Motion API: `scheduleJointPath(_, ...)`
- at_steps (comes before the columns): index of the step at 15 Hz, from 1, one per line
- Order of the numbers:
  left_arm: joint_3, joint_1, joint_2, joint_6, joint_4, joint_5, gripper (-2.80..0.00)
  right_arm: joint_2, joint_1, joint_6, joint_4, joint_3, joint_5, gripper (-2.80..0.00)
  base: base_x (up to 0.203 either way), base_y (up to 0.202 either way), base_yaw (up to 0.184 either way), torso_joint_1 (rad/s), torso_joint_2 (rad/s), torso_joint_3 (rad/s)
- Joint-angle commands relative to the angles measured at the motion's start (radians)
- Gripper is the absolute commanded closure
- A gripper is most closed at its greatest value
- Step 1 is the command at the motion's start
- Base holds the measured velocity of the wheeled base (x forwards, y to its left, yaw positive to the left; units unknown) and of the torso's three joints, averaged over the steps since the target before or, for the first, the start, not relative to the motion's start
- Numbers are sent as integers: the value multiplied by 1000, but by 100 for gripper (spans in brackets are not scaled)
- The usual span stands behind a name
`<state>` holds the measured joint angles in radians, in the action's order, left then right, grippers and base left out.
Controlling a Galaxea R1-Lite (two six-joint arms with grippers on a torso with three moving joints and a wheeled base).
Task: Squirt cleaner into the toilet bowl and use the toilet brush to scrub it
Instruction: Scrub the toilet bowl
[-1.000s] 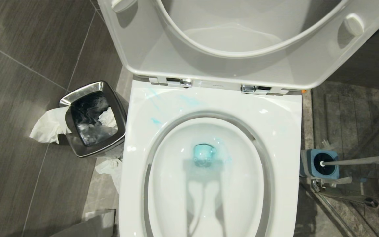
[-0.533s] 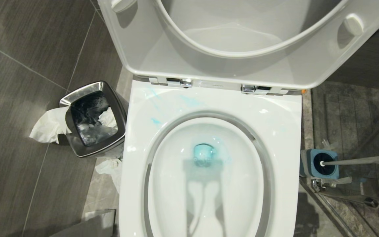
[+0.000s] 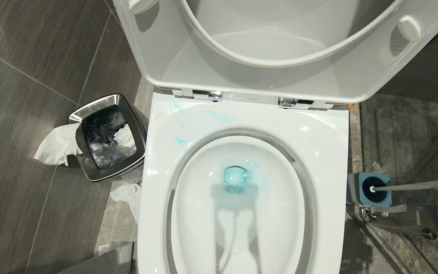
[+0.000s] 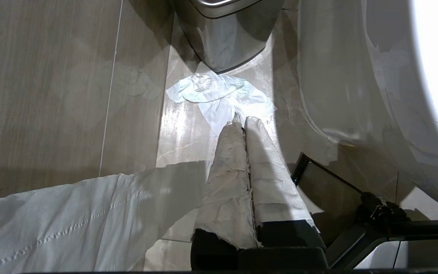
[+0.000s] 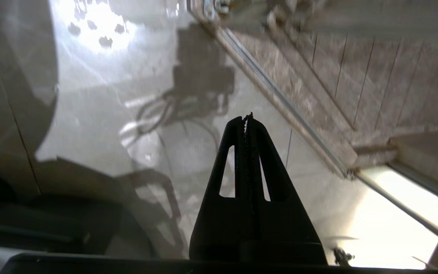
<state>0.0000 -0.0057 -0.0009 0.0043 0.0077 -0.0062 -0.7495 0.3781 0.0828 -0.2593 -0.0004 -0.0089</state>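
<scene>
Both arms hang low, the left hand (image 4: 243, 121) and right hand (image 5: 248, 118) pinched closed, holding nothing.

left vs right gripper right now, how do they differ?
The left gripper has fingers wrapped in pale cloth; the right gripper has bare black slotted fingers. The left points at a crumpled tissue on the floor beside the steel bin; the right hangs over bare glossy floor by a metal rail. Both are shut and empty.

This is a bathroom: a white toilet bowl (image 3: 242, 152) with raised seat, a steel waste bin (image 3: 107, 137) with tissue, a toilet brush (image 3: 413, 186) in its holder (image 3: 369, 189), and grey floor tiles (image 3: 21, 114).
</scene>
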Motion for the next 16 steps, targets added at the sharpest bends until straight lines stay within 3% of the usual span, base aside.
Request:
scheduleJointPath(1,2,0,1,0,0,0,0,-176,10,0,-140,0,25,0,0,0,0,0,0,0)
scheduleJointPath(7,2,0,1,0,0,0,0,-434,12,-24,-433,0,146,0,0,0,0,0,0,0)
scheduleJointPath(12,2,0,1,0,0,0,0,-605,8,-10,-668,0,174,0,0,0,0,0,0,0)
scheduleJointPath(16,2,0,1,0,0,0,0,-613,4,9,-703,0,175,0,0,0,0,0,0,0)
